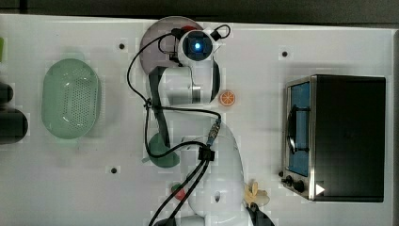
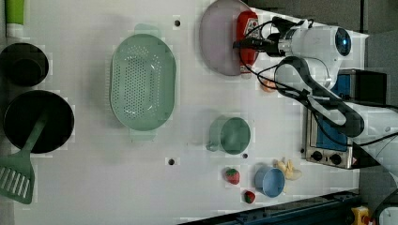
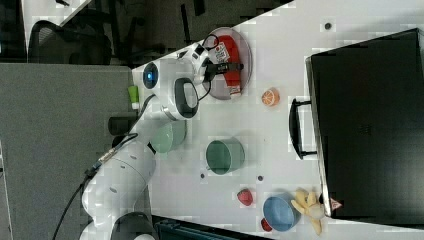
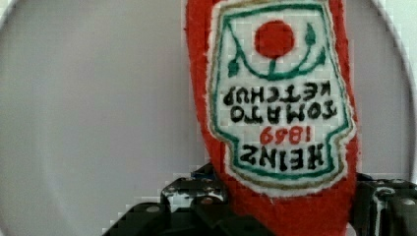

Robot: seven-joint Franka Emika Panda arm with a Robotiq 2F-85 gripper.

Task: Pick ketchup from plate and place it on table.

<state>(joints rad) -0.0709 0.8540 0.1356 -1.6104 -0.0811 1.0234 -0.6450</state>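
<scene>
The soft red ketchup bottle with a white label [image 4: 280, 123] is seen lying on the pale mauve-grey round plate [image 2: 217, 42] on the white counter [image 2: 84, 187], straddled by the black gripper [image 3: 226, 66], whose jaws' state cannot be told.

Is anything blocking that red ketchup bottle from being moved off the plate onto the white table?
Nothing visible blocks it. The ketchup lies on the plate between the jaws, and bare table lies beside the plate; the orange slice sits on one side.
</scene>
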